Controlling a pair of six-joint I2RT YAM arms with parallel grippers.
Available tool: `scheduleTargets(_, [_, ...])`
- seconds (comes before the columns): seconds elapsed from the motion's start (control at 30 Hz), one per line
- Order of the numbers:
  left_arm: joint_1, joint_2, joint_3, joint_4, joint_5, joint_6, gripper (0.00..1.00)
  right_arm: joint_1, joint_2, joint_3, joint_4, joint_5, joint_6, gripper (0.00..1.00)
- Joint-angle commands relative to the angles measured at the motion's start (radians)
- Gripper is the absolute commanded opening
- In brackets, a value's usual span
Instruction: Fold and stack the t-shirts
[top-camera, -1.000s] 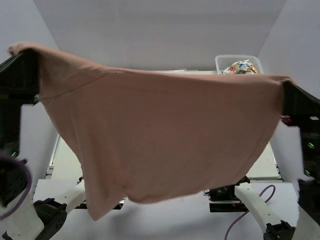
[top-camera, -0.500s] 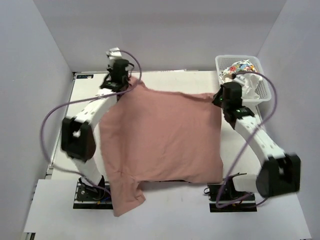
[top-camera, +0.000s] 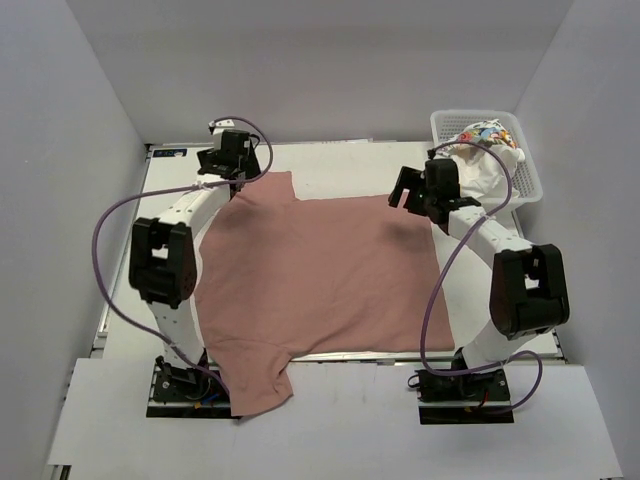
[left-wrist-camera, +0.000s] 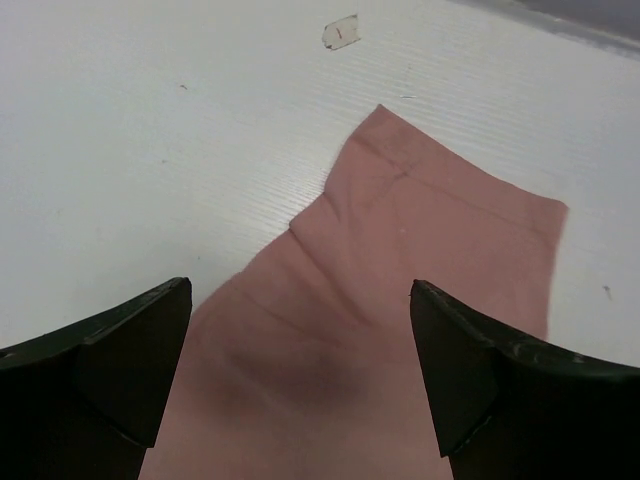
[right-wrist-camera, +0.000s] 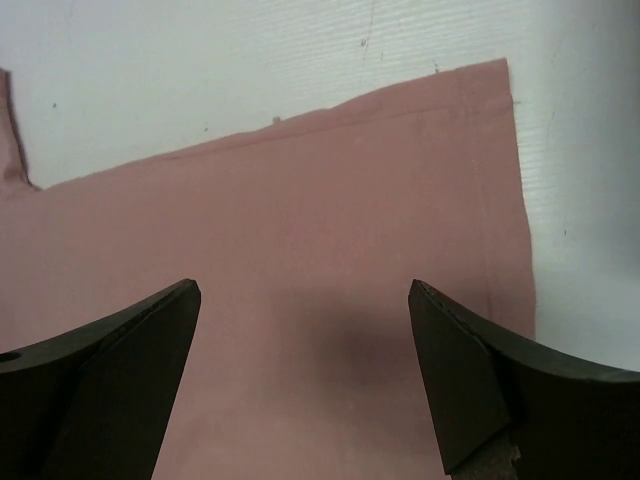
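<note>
Your dusty pink t-shirt (top-camera: 320, 275) lies spread flat on the table (top-camera: 330, 160). The left gripper (top-camera: 230, 172) and right gripper (top-camera: 410, 192) hover over its far corners, fingers apart, empty. It's probably light, limp cloth, so pinch 2 hem corners together.

both arms reach fwd; left hand (top-camera: 232, 172) & right hand (top-camera: 408, 192) spread wide (each aimed down).

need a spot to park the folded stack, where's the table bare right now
Best bare patch: the far strip of table beyond the pink t-shirt, between the left gripper and right gripper, both open. The far right corner is crowded by the basket. The shirt covers the middle and hangs over the near edge.
</note>
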Motion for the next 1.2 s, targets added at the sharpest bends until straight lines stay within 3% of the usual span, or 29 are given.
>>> scheduleTargets(0.0, [-0.006, -0.154, -0.103, 0.053, 0.062, 0.005, 1.00, 0.012, -0.048, -0.051, -0.005, -0.036, -0.041, 0.90])
scheduleTargets(0.17, [-0.006, -0.188, -0.246, 0.006, 0.074, -0.047, 1.00, 0.032, -0.048, -0.092, -0.045, -0.019, -0.061, 0.90])
scheduleTargets(0.4, [-0.006, -0.115, -0.269, -0.027, 0.085, -0.070, 1.00, 0.055, 0.006, -0.095, -0.090, 0.026, -0.067, 0.90])
scheduleTargets(0.6, [-0.006, 0.025, -0.153, -0.131, 0.050, -0.119, 1.00, 0.054, 0.160, -0.016, -0.108, 0.020, -0.042, 0.90])
scheduleTargets(0.73, [-0.006, 0.155, -0.070, -0.131, 0.050, -0.119, 1.00, 0.046, 0.268, 0.140, -0.143, 0.026, -0.042, 0.90])
scheduleTargets(0.8, [0.012, 0.227, 0.028, -0.140, 0.059, -0.119, 1.00, 0.044, 0.358, 0.196, -0.199, 0.055, -0.036, 0.90])
scheduleTargets(0.9, [0.035, 0.405, 0.255, -0.200, 0.108, -0.119, 1.00, 0.029, 0.496, 0.427, -0.290, 0.075, -0.033, 0.90])
scheduleTargets(1.03, [0.069, 0.667, 0.752, -0.293, 0.215, -0.110, 1.00, -0.009, 0.714, 0.722, -0.392, 0.029, -0.027, 0.90])
scheduleTargets(1.07, [0.083, 0.706, 0.812, -0.293, 0.264, -0.096, 1.00, -0.015, 0.777, 0.889, -0.409, 0.008, -0.033, 0.90])
scheduleTargets(1.1, [0.092, 0.726, 0.843, -0.243, 0.290, -0.079, 1.00, -0.022, 0.826, 0.938, -0.430, -0.003, -0.039, 0.90])
scheduleTargets(1.17, [0.092, 0.697, 0.779, -0.131, 0.358, -0.065, 1.00, -0.029, 0.860, 1.079, -0.411, -0.035, -0.077, 0.90])
